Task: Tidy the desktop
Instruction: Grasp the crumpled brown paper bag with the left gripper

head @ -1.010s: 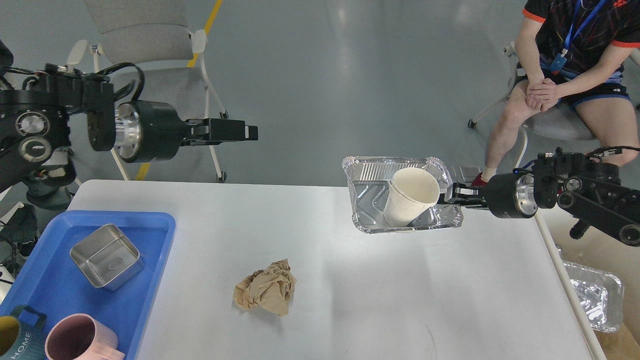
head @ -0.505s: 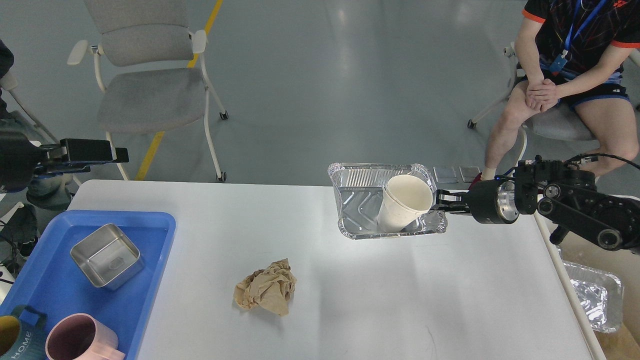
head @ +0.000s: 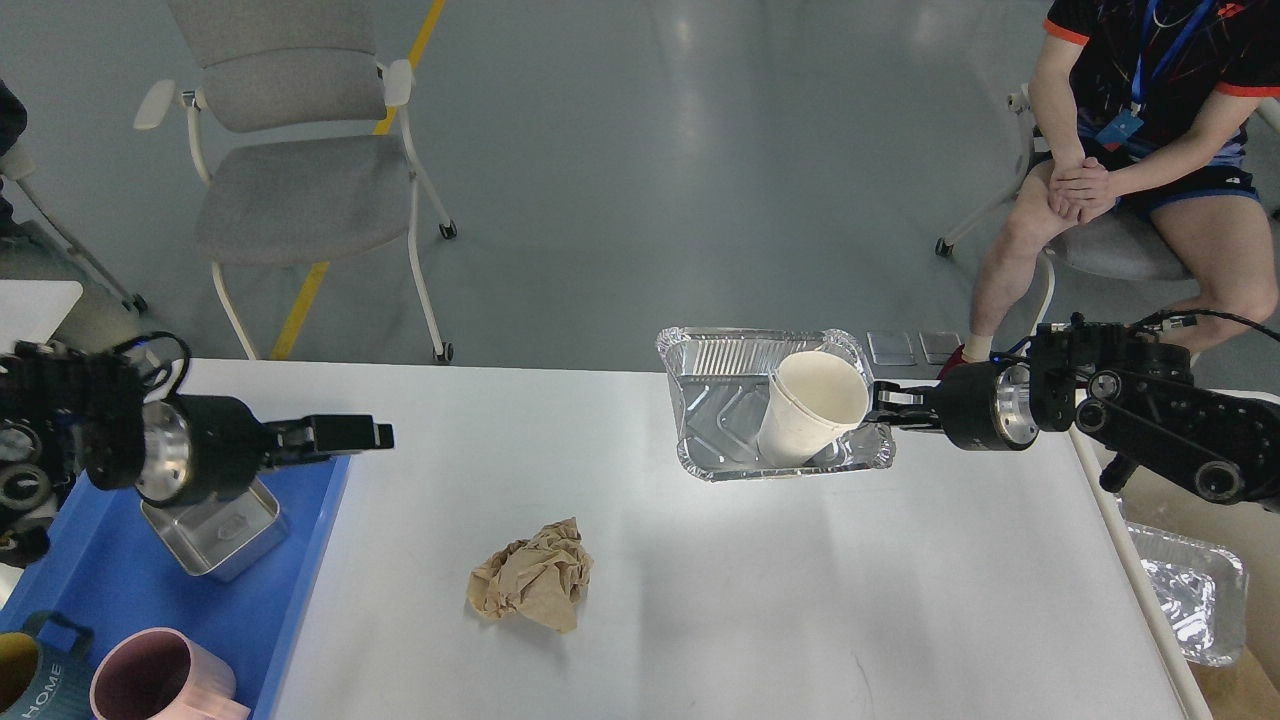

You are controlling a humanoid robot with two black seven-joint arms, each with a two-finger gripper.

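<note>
The white desktop (head: 700, 600) fills the lower view. My right gripper (head: 882, 410) is shut on the right rim of a foil tray (head: 715, 410) and holds it above the table's far right part. A white paper cup (head: 812, 405) leans inside the tray. A crumpled brown paper ball (head: 533, 587) lies on the desktop at centre left. My left gripper (head: 375, 436) points right, well above the desktop's left part beside the blue tray (head: 90, 570); its fingers look together and hold nothing.
The blue tray holds a square steel box (head: 215, 525), a pink mug (head: 160, 680) and a dark mug (head: 25, 680). Another foil tray (head: 1195, 595) lies beyond the table's right edge. A grey chair (head: 290, 170) and a seated person (head: 1140, 150) are behind.
My left arm has swung down and to the right, from high at the left to still well above the blue tray's edge. The right gripper with the foil tray has barely moved since half a second ago.
</note>
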